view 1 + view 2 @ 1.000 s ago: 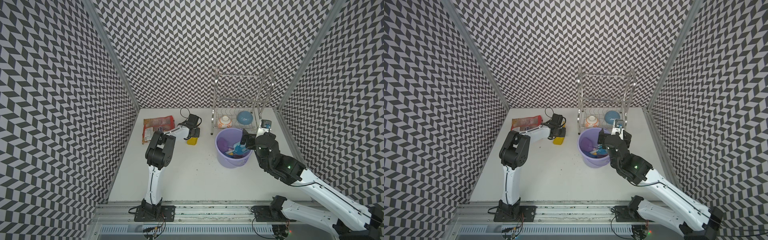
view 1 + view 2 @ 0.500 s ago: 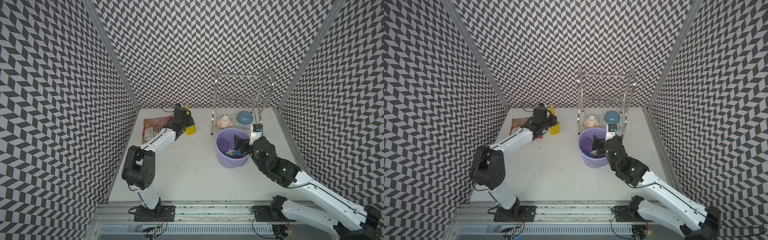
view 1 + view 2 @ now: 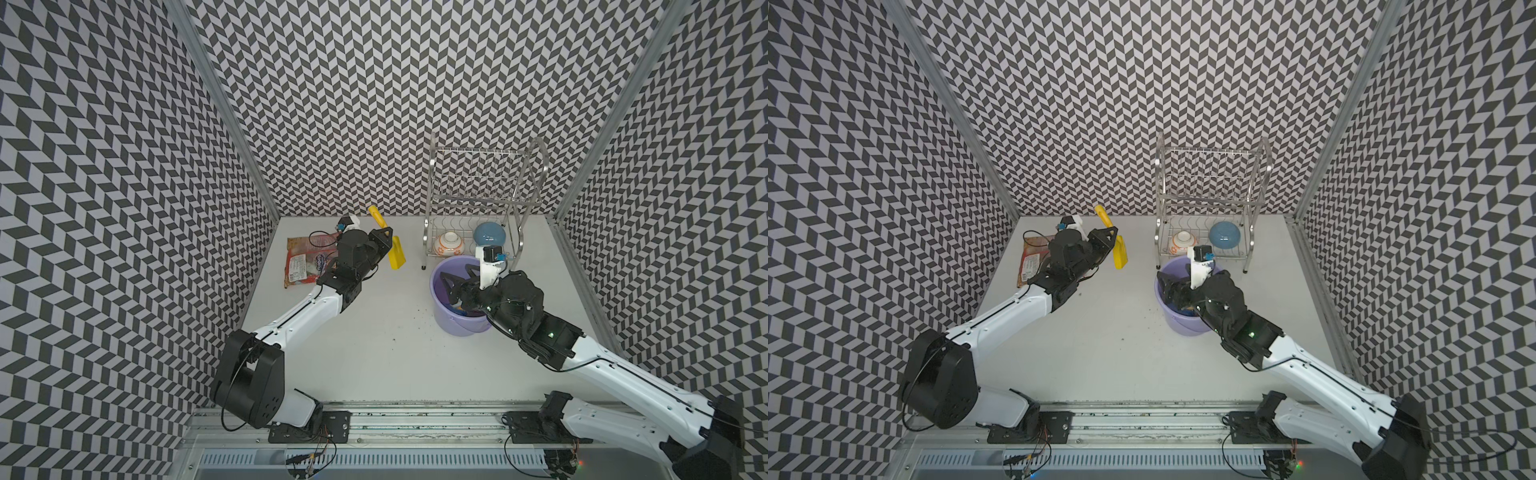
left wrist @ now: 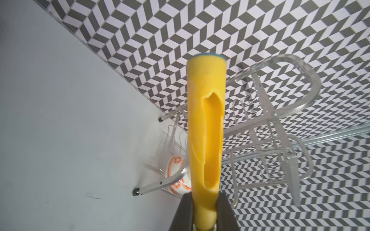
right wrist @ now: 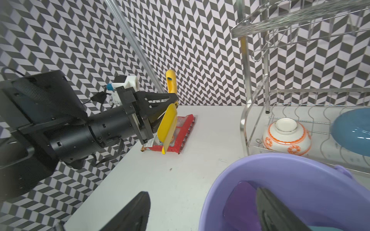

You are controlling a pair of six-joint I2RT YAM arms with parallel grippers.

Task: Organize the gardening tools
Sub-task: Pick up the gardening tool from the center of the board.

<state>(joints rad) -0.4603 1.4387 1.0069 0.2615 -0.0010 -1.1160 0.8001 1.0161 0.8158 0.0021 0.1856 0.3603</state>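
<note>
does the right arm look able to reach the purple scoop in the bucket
Probably not yet: the right gripper is open, its jaws held level above the bucket, not down inside it by the purple scoop. It should tip down and lower first.

Bucket (image 3: 457,328) before rack (image 3: 478,199), snack bag (image 3: 301,266) left, scoop (image 3: 397,255) aloft beside it

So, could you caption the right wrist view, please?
Left fingers hold the yellow scoop clear of the table; lavender bucket in foreground.

Smooth plastic yellow scoop (image 3: 397,254), shiny metal rack (image 3: 482,178), plastic bucket (image 3: 457,328)
</note>
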